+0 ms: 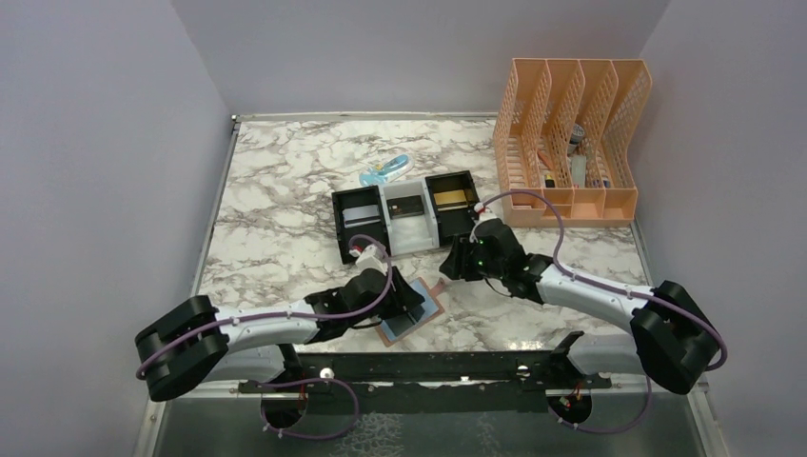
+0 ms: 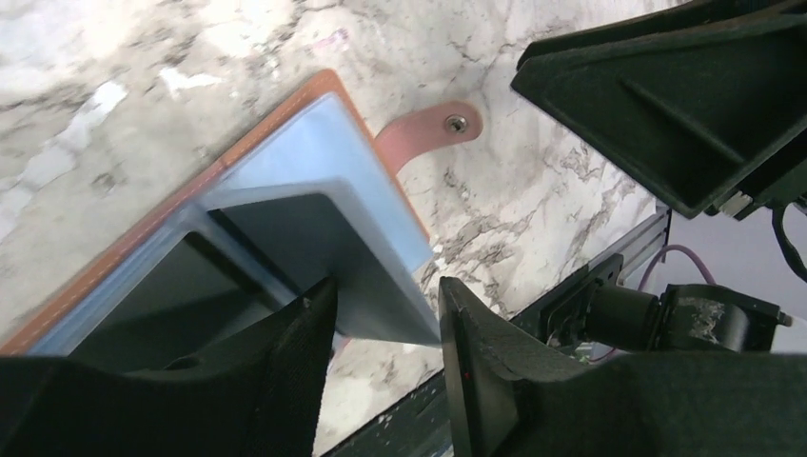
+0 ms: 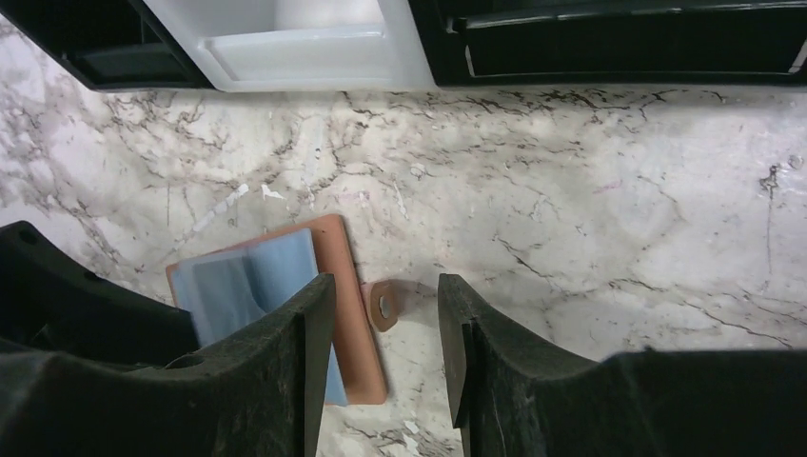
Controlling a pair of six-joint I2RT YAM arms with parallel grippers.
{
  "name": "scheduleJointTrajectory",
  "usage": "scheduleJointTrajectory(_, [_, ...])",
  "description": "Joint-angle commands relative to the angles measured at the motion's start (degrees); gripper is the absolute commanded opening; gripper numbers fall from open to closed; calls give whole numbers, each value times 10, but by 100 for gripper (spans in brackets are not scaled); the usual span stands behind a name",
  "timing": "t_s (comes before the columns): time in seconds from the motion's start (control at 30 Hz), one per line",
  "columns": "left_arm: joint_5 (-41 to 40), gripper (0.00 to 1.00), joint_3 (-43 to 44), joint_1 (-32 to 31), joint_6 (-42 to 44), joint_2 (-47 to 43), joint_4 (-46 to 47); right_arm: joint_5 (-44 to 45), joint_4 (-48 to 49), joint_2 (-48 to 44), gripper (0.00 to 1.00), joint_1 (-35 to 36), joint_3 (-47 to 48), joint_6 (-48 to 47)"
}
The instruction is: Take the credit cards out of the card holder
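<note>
The tan card holder (image 1: 430, 307) lies open on the marble, pale blue pockets up, snap tab (image 2: 430, 130) spread out to the side. My left gripper (image 2: 385, 295) hovers right over it, jaws apart, with a lifted blue-grey pocket flap (image 2: 333, 238) reaching between the fingers. A dark grey surface (image 2: 181, 305) shows inside the pocket; card or shadow, I cannot tell. My right gripper (image 3: 385, 281) is open and empty above the tab (image 3: 383, 305). A gold credit card (image 1: 452, 197) and a dark one (image 1: 410, 205) lie in the tray.
The black-and-white three-compartment tray (image 1: 385, 224) stands just behind the holder, its front edge (image 3: 305, 48) close to my right gripper. An orange file rack (image 1: 571, 143) is at the back right. A small blue object (image 1: 385, 171) lies behind the tray. A black rail (image 1: 428, 367) runs along the near edge.
</note>
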Motion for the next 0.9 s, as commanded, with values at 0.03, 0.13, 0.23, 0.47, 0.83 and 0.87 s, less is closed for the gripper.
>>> scheduleJointTrajectory(0.03, [-12, 52, 67, -8, 40, 77, 45, 12, -16, -27, 45, -12, -7, -17])
scheduleJointTrajectory(0.13, [-5, 57, 86, -9, 54, 103, 43, 3, -12, -40, 45, -14, -15, -18])
scheduleJointTrajectory(0.23, [-13, 60, 74, -12, 54, 83, 37, -23, 9, -52, 45, -14, -26, -27])
scheduleJointTrajectory(0.47, [-89, 61, 46, -14, 54, -46, -96, -191, 98, -43, 45, -15, -49, -55])
scheduleJointTrajectory(0.83, [-71, 49, 1, -14, 35, -123, -123, -370, 164, 66, 32, 0, -11, -85])
scheduleJointTrajectory(0.87, [-68, 47, 2, -14, 37, -119, -120, -363, 163, 79, 31, 6, -6, -82])
